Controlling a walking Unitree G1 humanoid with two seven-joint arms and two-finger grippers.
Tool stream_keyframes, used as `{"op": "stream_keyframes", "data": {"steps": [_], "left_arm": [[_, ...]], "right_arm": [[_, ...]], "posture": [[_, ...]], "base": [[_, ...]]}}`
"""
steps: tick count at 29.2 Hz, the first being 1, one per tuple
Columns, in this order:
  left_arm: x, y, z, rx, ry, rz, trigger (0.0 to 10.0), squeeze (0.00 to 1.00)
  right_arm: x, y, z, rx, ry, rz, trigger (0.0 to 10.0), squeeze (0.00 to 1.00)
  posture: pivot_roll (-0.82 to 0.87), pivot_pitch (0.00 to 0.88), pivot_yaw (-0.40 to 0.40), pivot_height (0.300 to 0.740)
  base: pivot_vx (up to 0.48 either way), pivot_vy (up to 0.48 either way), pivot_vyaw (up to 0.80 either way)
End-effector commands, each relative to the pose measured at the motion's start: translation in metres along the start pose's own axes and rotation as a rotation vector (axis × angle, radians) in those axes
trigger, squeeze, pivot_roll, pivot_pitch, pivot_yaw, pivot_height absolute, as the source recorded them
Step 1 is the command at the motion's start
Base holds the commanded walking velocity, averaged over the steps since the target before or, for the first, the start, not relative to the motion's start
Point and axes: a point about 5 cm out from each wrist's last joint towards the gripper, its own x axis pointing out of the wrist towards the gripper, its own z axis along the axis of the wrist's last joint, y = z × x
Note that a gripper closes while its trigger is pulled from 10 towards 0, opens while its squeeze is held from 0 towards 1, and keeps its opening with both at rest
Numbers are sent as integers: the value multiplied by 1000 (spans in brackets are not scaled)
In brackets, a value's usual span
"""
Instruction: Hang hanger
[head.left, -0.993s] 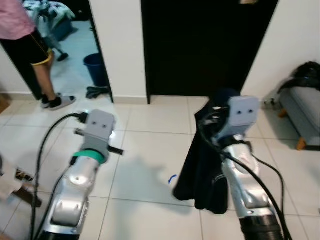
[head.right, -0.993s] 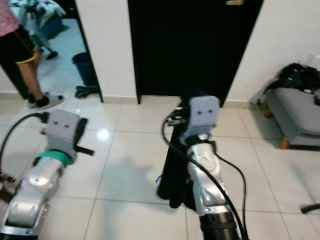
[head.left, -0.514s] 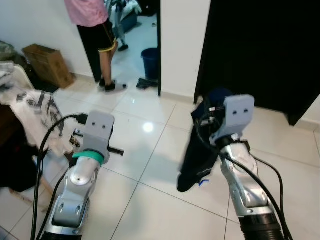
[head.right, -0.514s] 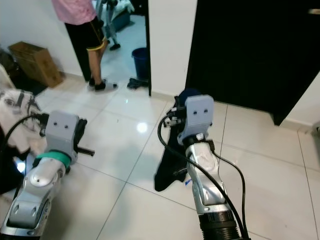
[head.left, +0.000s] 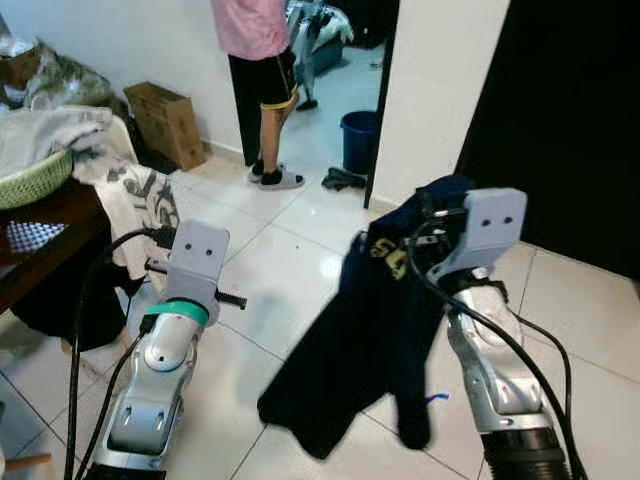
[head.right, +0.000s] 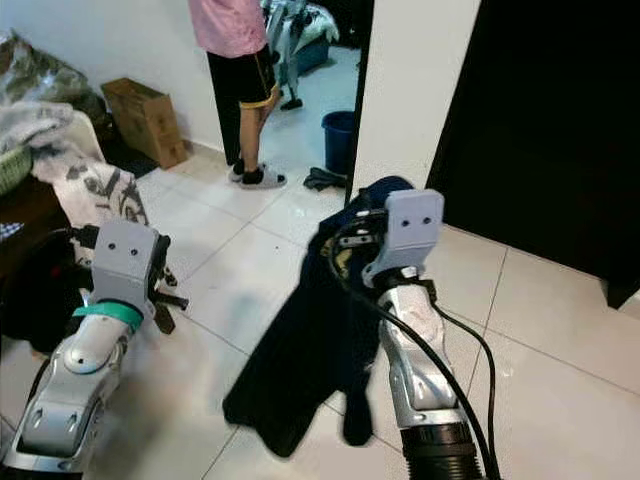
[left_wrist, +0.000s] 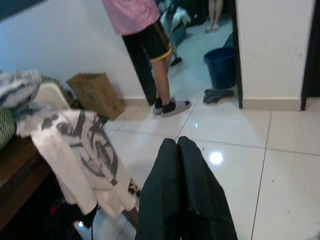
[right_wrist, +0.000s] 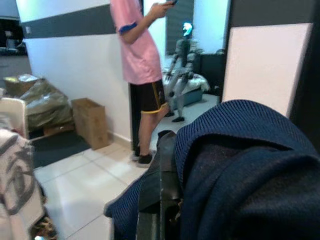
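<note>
A dark navy knit garment (head.left: 360, 340) hangs from my right gripper (right_wrist: 167, 150) and reaches almost to the tiled floor, in front of me and slightly right. It drapes over the gripper's black fingers (right_wrist: 166, 172), which are shut on its hanger; the hanger is almost wholly hidden, with yellowish print (head.left: 388, 258) showing on the cloth. My left gripper (left_wrist: 177, 142) is held out low at the left, shut with nothing in it, pointing ahead past a cloth-covered table.
A person (head.left: 262, 60) in a pink shirt and black shorts stands in the doorway ahead, beside a cardboard box (head.left: 168, 122) and a blue bucket (head.left: 360, 140). A dark table (head.left: 40, 250) with a green basket (head.left: 30, 178) and draped clothes (head.left: 135, 200) is at left. Black door (head.left: 570, 130) at right.
The camera has swung left, bringing the table, box and person closer into view. The navy garment has swung out to the left and spread. Both grippers have moved along with the camera.
</note>
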Motion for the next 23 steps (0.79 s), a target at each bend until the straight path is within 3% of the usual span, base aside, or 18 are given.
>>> {"op": "stream_keyframes", "data": {"steps": [1,8,13,23], "left_arm": [[-1,0,0,17,-4,10,10000,0],[0,4,3,64,-37,76,10000,0],[0,6,5,80,-49,117,10000,0],[-1,15,21,194,-155,231,10000,0]], "right_arm": [[0,-1,5,-9,-33,5,10000,0],[1,3,8,-28,-47,47,10000,0],[2,6,10,-30,-58,69,10000,0],[5,14,16,-5,-89,128,10000,0]], "posture": [[-120,97,66,740],[-118,99,65,740],[-115,104,65,740],[-101,102,61,740]], "base": [[465,0,0],[464,0,0],[465,0,672],[464,0,792]]}}
